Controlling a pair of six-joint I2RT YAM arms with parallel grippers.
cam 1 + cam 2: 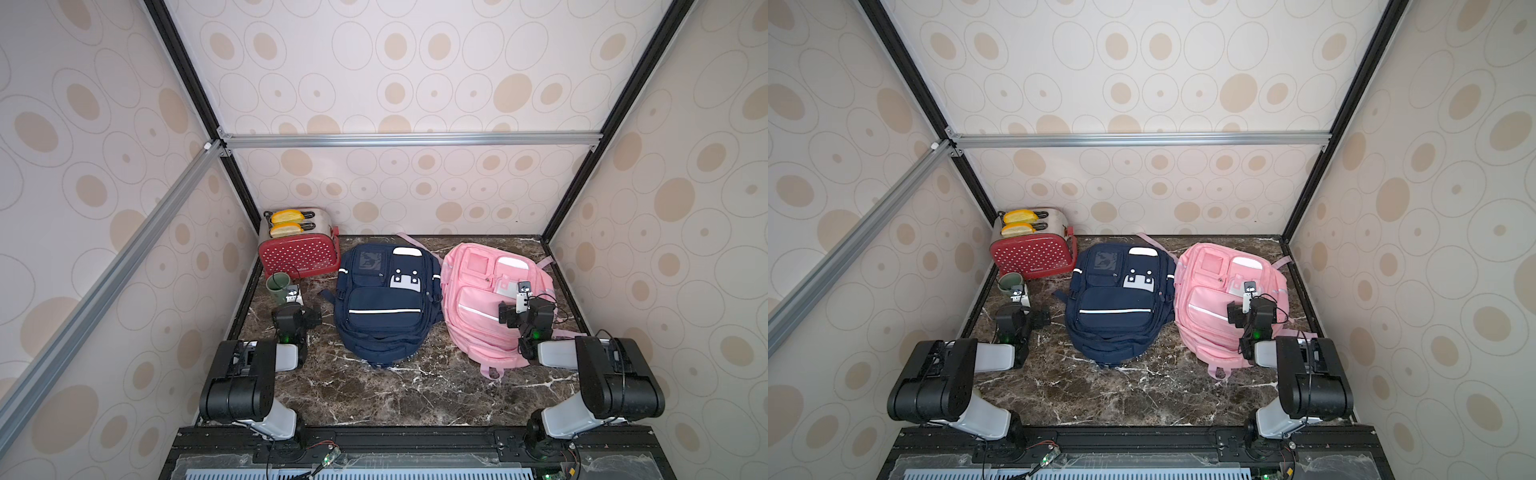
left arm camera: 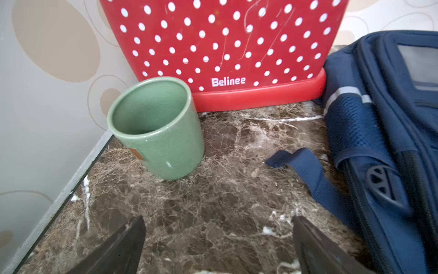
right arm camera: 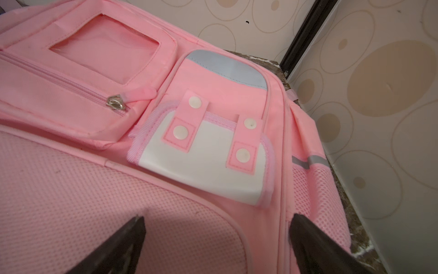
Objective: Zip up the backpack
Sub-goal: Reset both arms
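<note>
Two backpacks lie flat on the marble table in both top views. The navy backpack (image 1: 384,299) (image 1: 1119,297) is in the middle and the pink backpack (image 1: 484,299) (image 1: 1214,299) is to its right. My right gripper (image 1: 523,293) (image 3: 216,218) hovers open over the pink backpack's (image 3: 71,189) front pockets, with nothing between its fingers. A metal zipper pull (image 3: 116,103) with a pink tab sits at the end of a small pocket's zip. My left gripper (image 1: 293,296) (image 2: 218,220) is open over bare table, left of the navy backpack (image 2: 384,132).
A green cup (image 1: 277,286) (image 2: 156,128) stands just ahead of the left gripper. Behind it is a red dotted toaster (image 1: 299,249) (image 2: 225,47) with two slices in it. A navy strap (image 2: 305,170) lies on the table (image 1: 415,390). Walls enclose three sides.
</note>
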